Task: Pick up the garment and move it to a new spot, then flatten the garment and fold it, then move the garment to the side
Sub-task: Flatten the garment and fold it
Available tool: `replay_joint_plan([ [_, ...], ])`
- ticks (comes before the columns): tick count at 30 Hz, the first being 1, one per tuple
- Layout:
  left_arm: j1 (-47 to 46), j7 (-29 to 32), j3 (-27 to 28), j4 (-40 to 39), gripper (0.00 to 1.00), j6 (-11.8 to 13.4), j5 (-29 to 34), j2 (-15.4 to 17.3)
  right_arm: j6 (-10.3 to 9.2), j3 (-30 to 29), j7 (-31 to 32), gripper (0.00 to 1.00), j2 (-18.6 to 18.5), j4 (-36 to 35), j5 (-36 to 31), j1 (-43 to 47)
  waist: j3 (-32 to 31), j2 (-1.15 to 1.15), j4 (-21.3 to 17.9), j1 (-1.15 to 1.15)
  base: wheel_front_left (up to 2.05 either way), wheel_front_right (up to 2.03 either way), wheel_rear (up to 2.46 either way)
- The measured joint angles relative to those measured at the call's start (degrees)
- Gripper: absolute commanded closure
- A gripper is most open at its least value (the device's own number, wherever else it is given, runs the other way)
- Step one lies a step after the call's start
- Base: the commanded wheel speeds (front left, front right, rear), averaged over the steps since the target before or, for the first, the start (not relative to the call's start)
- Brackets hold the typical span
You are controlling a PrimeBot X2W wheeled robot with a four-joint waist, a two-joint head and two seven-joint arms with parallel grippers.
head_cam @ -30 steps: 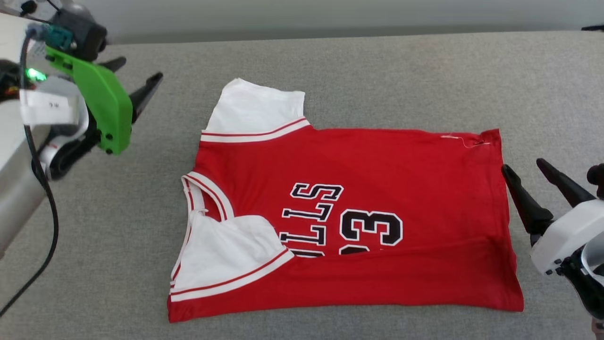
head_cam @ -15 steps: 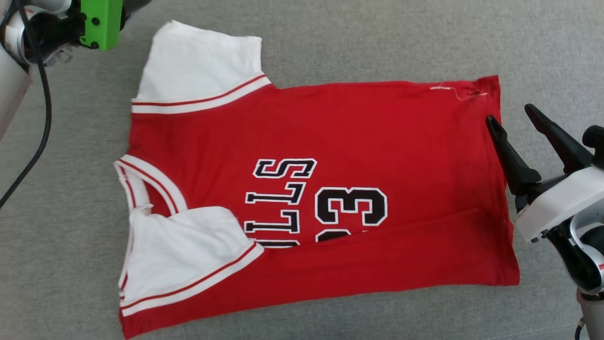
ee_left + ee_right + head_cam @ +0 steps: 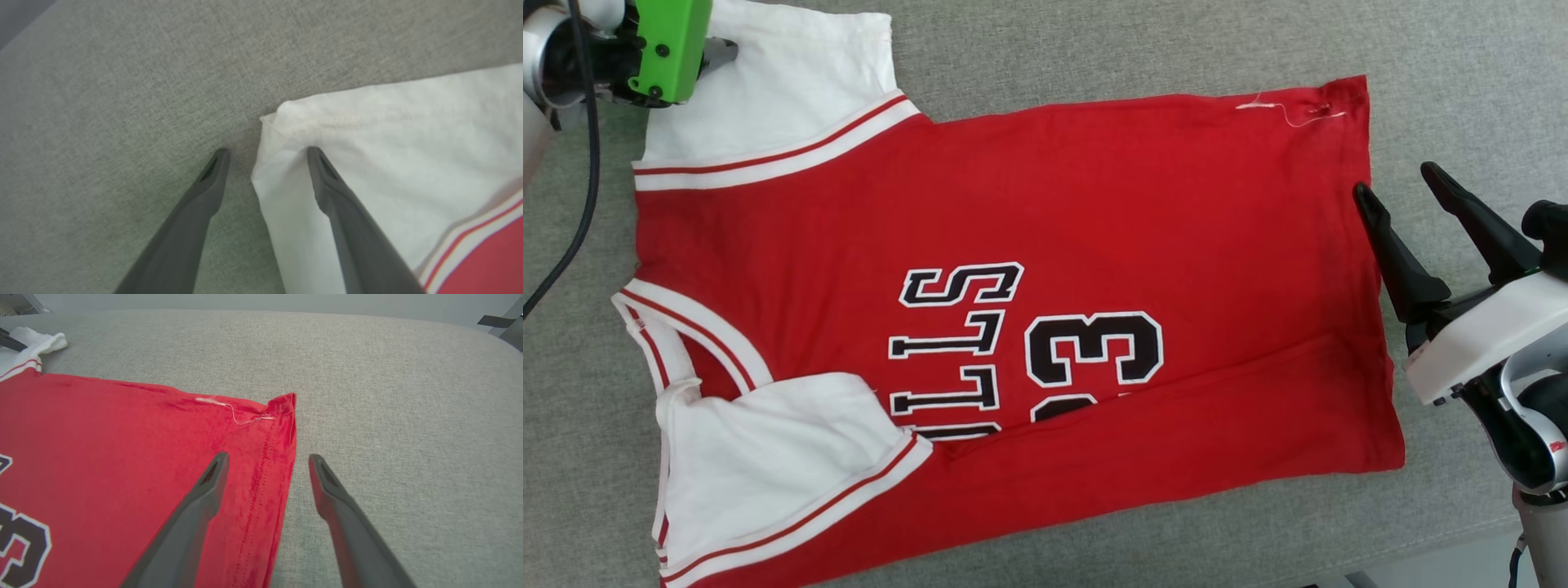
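Head view shows the red jersey T-shirt (image 3: 1013,245) lying front-up on the grey fabric-covered surface (image 3: 1094,41). One long side runs close to the near edge, the collar is to my left, the hem (image 3: 265,477) is to my right, and the near sleeve (image 3: 768,457) is folded in over the lettering. I judge it light, limp and thin: it will sag and crease wherever I leave it unsupported, and the textured cover may drag on it. The stitched edges look the firmest holds, so I'd pinch the far sleeve (image 3: 388,143) at its corner and the hem close to the loose white thread (image 3: 233,412). My left gripper (image 3: 265,153) stands wide apart astride that sleeve corner. The right gripper (image 3: 1394,181) gapes astride the hem, and neither has anything clamped.
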Motion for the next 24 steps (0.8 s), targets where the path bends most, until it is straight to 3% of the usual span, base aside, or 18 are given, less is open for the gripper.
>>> replay_joint_plan([
  [1, -0.1, 0.1, -0.1, -0.3, 1.00, 0.0, -0.4, 0.2, 0.00, -0.1, 0.0, 0.00, 0.0, 0.1, 0.0, 0.0, 0.1, 0.00, -0.1, 0.00, 0.00, 0.00, 0.00],
  [8, 1.1, -3.2, -2.2, -2.7, 1.00, 0.0, -1.7, 0.2, 0.00, -1.3, 0.2, 0.00, -1.6, 0.9, 0.6, -2.3, -1.8, 0.00, 0.5, 0.00, 0.00, 0.00, 0.00],
  [14, 2.6, -9.7, -3.8, -6.1, 1.00, 0.0, -0.8, 0.1, 0.00, -2.0, 4.7, 0.00, -7.4, 1.6, 1.7, -8.0, -5.2, 0.00, 2.5, 0.00, 0.00, 0.00, 0.00],
  [19, 3.9, -14.3, -4.4, -10.7, 1.00, 0.0, -0.5, 0.1, 0.00, 0.5, 15.5, 0.00, -13.3, 4.8, 6.3, -13.5, -7.8, 0.00, 5.0, 0.00, 0.00, 0.00, 0.00],
  [24, 5.0, -17.1, -5.0, -13.9, 1.00, 0.0, 1.0, 0.3, 0.00, 5.8, 31.0, 0.00, -17.3, 9.9, 13.4, -18.2, -9.4, 0.00, 7.9, 0.00, 0.00, 0.00, 0.00],
])
